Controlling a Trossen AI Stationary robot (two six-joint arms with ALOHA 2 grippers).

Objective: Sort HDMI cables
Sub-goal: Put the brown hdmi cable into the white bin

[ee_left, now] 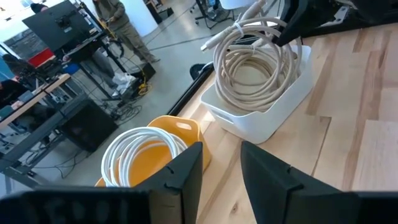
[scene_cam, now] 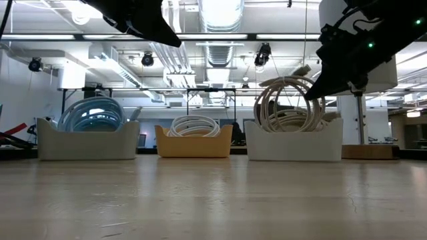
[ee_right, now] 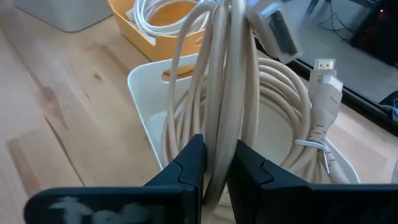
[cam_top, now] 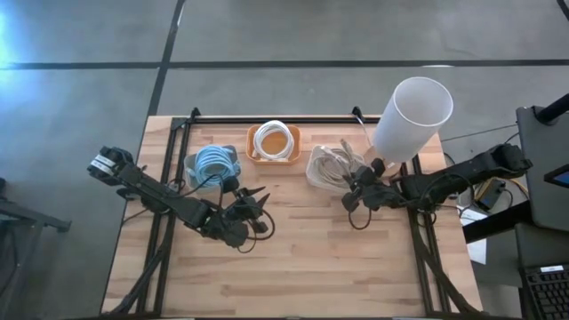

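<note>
Wood table (cam_top: 356, 267), beige coil (ee_right: 224, 93) btwn right fingers (ee_right: 186, 165)

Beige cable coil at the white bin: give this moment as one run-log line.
right gripper: jaws on beige coil over white bin | left gripper: open, empty, above table | blue, white coils binned

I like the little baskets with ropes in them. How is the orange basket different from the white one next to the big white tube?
The orange basket is smaller than the white basket. The orange one holds white cable coils; the white one holds beige coils. The white coils lie low and untouched, while the right claw pinches a beige coil standing upright above its basket. Both sit along the table's far edge.
</note>
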